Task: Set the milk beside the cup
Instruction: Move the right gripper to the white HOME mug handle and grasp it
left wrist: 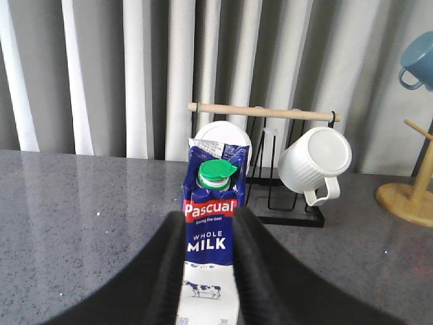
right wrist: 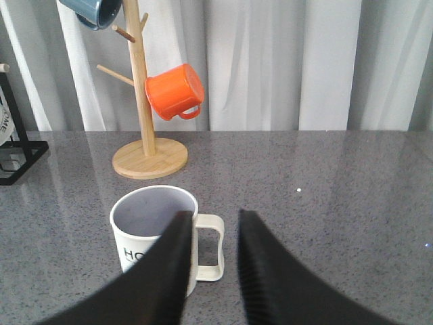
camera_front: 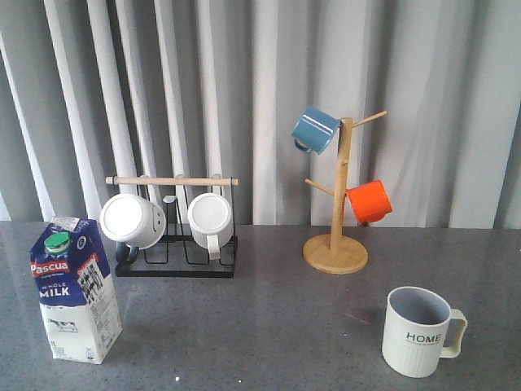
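Observation:
The milk [camera_front: 76, 289] is a blue and white carton with a green cap, standing upright at the front left of the grey table. In the left wrist view the milk [left wrist: 210, 247] shows in the gap between my left gripper's [left wrist: 210, 215] black fingers, which are open with one on each side of it. The cup [camera_front: 417, 330], a cream ribbed mug marked "HOME", stands at the front right, far from the milk. My right gripper [right wrist: 214, 214] is open and empty, still well back from the cup [right wrist: 150, 213] and higher than it, its gap in line with the handle. Neither gripper shows in the front view.
A black wire rack [camera_front: 175, 265] with a wooden bar holds two white mugs [camera_front: 133, 220] at the back left. A wooden mug tree [camera_front: 336, 252] carries a blue mug [camera_front: 315, 129] and an orange mug [camera_front: 369, 200] at the back right. Grey curtains hang behind the table.

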Controlling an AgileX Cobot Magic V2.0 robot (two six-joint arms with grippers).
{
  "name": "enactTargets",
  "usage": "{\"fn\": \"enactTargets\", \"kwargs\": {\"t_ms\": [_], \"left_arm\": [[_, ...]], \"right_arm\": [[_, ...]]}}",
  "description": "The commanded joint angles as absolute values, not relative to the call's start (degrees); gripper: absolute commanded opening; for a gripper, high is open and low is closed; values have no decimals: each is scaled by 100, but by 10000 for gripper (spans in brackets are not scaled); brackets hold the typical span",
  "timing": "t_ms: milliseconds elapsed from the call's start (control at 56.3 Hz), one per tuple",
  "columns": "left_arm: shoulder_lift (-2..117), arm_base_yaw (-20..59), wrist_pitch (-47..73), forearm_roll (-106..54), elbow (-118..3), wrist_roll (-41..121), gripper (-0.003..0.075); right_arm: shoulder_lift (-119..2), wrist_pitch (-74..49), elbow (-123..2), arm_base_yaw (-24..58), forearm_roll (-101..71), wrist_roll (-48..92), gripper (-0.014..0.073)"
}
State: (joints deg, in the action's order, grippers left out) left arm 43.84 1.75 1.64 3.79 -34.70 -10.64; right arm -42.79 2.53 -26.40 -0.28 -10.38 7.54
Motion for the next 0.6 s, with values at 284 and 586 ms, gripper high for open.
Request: {"fn": "enactTargets", "kwargs": {"t_ms": [284, 586], "left_arm": [[4385, 192, -428, 360, -3688, -1311, 575], [4385, 192, -388, 360, -3688, -1311, 573]], "right_arm": [[-4417, 419, -2862, -18, -1008, 1192, 604], [-4417, 484, -2862, -18, -1013, 1192, 574]]}}
